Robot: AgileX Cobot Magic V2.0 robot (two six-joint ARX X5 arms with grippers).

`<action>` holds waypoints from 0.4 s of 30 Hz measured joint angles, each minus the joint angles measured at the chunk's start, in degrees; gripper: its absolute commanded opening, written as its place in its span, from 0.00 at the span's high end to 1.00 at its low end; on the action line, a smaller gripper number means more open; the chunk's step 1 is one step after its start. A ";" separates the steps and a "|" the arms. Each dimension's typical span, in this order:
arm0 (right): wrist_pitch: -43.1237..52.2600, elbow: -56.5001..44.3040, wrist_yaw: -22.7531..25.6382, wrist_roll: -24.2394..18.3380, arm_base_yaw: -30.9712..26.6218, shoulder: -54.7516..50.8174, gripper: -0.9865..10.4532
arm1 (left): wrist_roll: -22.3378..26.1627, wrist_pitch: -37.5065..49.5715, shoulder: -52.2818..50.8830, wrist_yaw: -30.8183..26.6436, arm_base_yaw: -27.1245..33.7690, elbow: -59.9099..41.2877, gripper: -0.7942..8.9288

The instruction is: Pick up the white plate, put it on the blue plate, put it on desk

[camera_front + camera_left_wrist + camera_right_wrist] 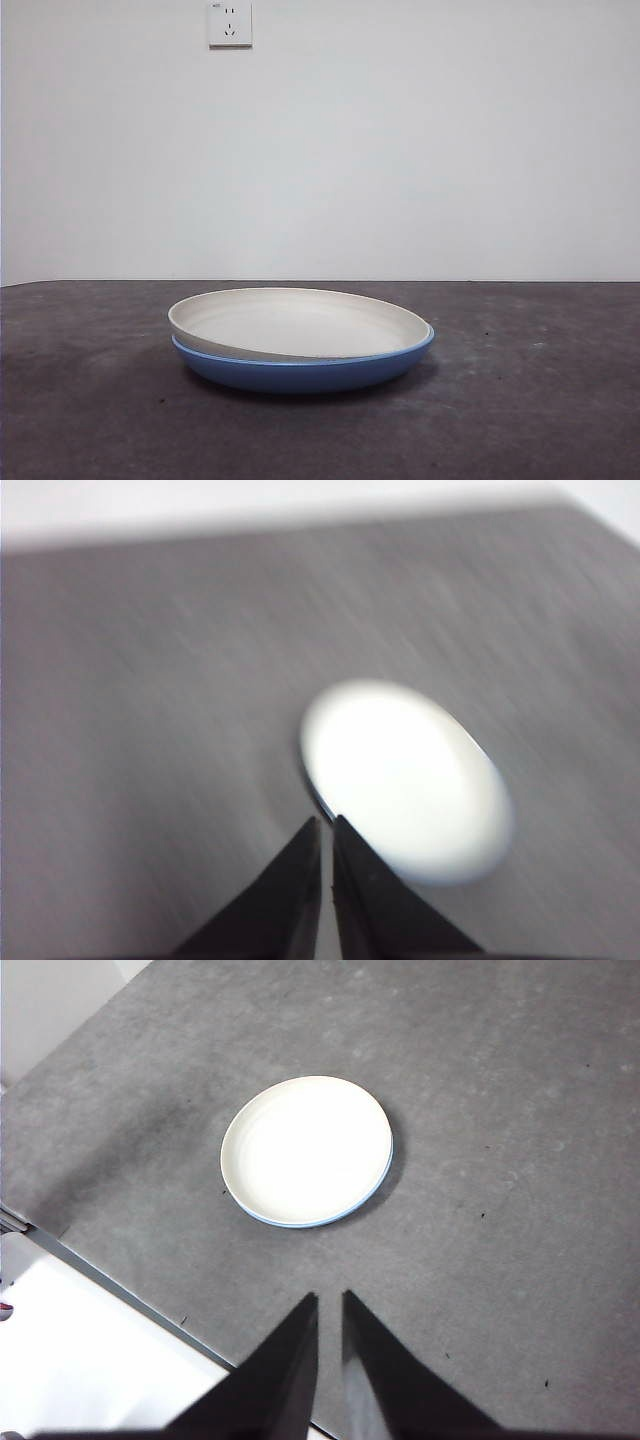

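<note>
The white plate (300,322) lies inside the blue plate (300,372), a little off-centre and tilted, in the middle of the desk (540,400). Neither gripper shows in the front view. In the left wrist view, which is blurred, the white plate (405,780) lies well below my left gripper (326,822), whose jaws are together and empty. In the right wrist view the white plate (305,1150) covers the blue plate, which shows only as a thin rim (375,1188). My right gripper (330,1295) hangs high above the desk, apart from the plates, jaws together and empty.
A white wall with a socket (229,23) stands behind the desk. The desk's edge (100,1270) runs near my right gripper, with a white area beyond it.
</note>
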 measured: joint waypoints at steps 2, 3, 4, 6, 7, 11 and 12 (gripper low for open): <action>0.00 0.00 0.00 0.00 0.00 0.00 0.88 | -0.57 12.31 -4.87 -0.57 2.95 -9.18 0.90; 0.00 0.00 0.00 0.00 0.00 0.00 0.88 | -1.27 17.29 -6.97 -0.81 3.91 -13.16 0.90; 0.00 0.00 0.00 0.00 0.00 0.00 0.88 | -1.92 21.92 -8.92 -1.22 4.76 -16.92 0.90; 0.00 0.00 0.00 0.00 0.00 0.00 0.88 | -3.41 30.80 -12.55 -4.28 6.08 -24.61 0.90; 0.00 0.00 0.00 0.00 0.00 0.00 0.88 | -4.13 34.14 -14.01 -6.82 6.40 -28.24 0.90; 0.00 0.00 0.00 0.00 0.00 0.00 0.88 | -6.51 38.66 -19.87 -15.26 6.64 -40.61 0.90; 0.00 0.00 0.00 0.00 0.00 0.00 0.88 | -7.19 38.75 -21.20 -16.09 6.64 -43.04 0.90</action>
